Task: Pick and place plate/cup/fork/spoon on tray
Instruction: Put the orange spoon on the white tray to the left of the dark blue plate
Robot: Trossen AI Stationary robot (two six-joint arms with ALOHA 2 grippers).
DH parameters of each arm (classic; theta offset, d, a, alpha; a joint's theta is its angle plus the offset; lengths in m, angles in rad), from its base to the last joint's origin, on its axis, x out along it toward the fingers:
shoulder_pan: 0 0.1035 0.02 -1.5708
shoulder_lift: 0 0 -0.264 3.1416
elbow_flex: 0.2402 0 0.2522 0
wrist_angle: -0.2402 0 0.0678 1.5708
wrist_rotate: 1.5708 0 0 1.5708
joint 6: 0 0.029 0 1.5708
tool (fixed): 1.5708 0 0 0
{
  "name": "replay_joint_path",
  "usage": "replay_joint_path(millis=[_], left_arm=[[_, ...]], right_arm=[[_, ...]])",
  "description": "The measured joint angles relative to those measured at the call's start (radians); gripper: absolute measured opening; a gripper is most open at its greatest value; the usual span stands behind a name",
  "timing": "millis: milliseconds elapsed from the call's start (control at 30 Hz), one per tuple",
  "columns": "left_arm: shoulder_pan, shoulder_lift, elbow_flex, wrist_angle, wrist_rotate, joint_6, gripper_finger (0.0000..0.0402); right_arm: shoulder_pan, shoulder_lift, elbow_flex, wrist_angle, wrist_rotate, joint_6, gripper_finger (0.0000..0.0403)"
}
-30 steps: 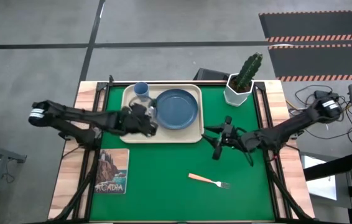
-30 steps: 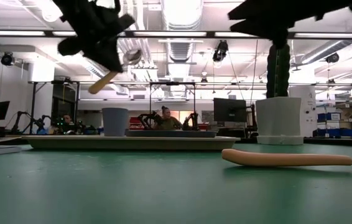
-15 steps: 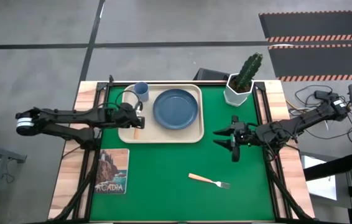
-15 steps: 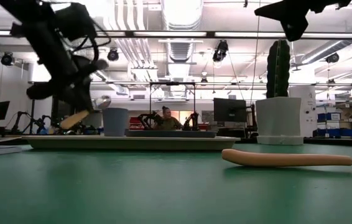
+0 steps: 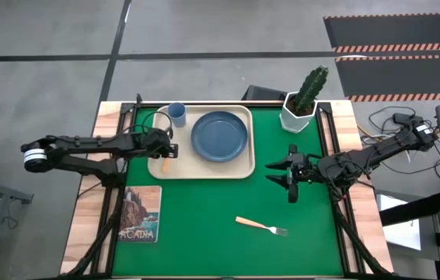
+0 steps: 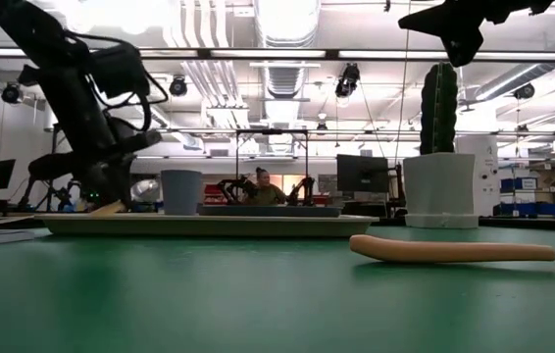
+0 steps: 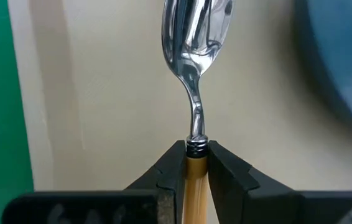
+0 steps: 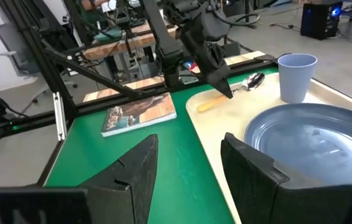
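Two fingers of my left gripper (image 7: 194,163) are clamped on the spoon (image 7: 194,56) by its orange-tan handle, low over the tray (image 5: 204,167) at its nine o'clock side, bowl toward the cup (image 5: 177,113). At the plate's (image 5: 220,136) three o'clock, beyond the tray, my right gripper (image 5: 282,176) hangs with fingers apart, the fork (image 5: 260,225) on the table at its six o'clock

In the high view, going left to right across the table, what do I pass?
Left gripper with jaws shut on the orange-handled metal spoon → small light-blue cup → round slate-blue plate → metal fork with tan handle → open right gripper → white hexagonal cactus pot.
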State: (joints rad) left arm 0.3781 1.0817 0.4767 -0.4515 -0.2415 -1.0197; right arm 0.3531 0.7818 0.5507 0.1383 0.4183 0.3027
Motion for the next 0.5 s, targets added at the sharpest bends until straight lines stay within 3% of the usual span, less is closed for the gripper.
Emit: replay_joint_path(millis=[500], left_arm=[[0.035, 0.071, 0.0, -0.002, -0.012, 0.04, 0.0045]], right_arm=[[0.0, 0.006, 0.0, 0.0, 0.0, 0.001, 0.0164]])
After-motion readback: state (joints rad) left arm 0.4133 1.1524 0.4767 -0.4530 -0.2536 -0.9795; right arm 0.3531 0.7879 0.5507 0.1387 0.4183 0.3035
